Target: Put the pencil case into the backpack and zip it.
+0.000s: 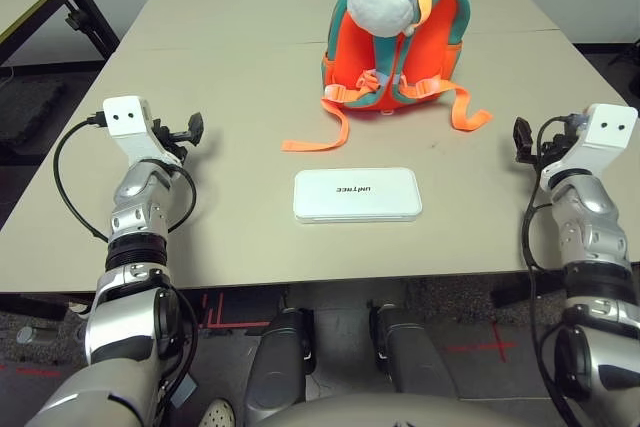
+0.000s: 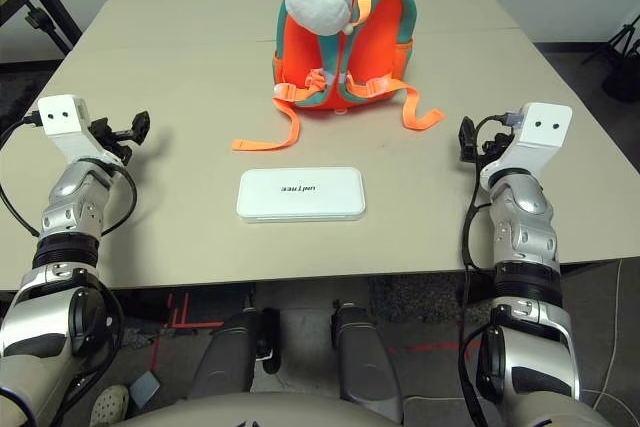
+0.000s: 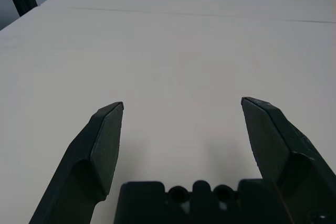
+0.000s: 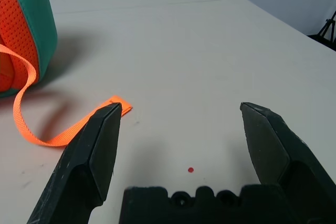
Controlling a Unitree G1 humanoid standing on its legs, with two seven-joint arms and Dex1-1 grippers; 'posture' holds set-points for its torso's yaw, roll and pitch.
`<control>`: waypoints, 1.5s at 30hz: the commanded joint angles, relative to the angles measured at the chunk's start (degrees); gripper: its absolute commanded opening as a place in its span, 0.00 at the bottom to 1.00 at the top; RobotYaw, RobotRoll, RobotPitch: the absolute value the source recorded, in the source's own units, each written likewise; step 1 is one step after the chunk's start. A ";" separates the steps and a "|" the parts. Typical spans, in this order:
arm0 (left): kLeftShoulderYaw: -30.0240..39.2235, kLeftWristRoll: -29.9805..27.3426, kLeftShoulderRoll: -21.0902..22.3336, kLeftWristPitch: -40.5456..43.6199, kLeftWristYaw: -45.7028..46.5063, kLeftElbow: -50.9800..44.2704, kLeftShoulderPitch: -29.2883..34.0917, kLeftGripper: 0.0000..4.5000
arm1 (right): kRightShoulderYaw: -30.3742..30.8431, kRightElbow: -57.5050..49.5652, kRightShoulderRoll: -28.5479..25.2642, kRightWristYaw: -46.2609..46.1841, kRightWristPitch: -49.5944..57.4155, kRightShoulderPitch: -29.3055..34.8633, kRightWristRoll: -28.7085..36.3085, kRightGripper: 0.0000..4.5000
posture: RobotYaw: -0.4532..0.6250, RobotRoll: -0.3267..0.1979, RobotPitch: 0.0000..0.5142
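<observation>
White pencil case (image 1: 358, 195) flat on tbl (image 1: 240, 87), nr orange/teal backpack (image 1: 395, 42).

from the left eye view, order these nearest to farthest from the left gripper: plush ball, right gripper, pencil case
1. Pencil case: nearest to the left gripper, front middle of the table.
2. Plush ball: on the backpack, farther back.
3. Right gripper: farthest, on the robot's right side.
</observation>
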 commanded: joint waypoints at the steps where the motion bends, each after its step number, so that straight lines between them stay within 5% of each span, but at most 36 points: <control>1: 0.14 -0.07 -0.07 0.43 0.41 -0.17 1.13 1.00 | -0.08 1.54 -0.15 -0.13 -0.98 -0.73 -0.39 0.99 | 0.39 0.62 0.26; 13: -0.03 -1.73 -0.48 4.80 -0.38 -6.26 1.53 1.00 | 0.46 3.63 -0.30 0.94 -1.64 -2.05 -0.48 0.99 | 0.42 0.62 0.27; 24: -5.33 -16.67 1.03 38.38 -12.29 -32.68 6.09 1.00 | 2.54 2.67 -0.24 5.05 -0.76 -2.55 -0.55 0.99 | 0.42 0.62 0.28; 45: -5.26 -29.43 5.48 80.07 -15.14 -37.74 3.62 1.00 | 9.14 -7.18 -2.73 14.91 3.72 1.01 -2.40 0.99 | 0.39 0.62 0.25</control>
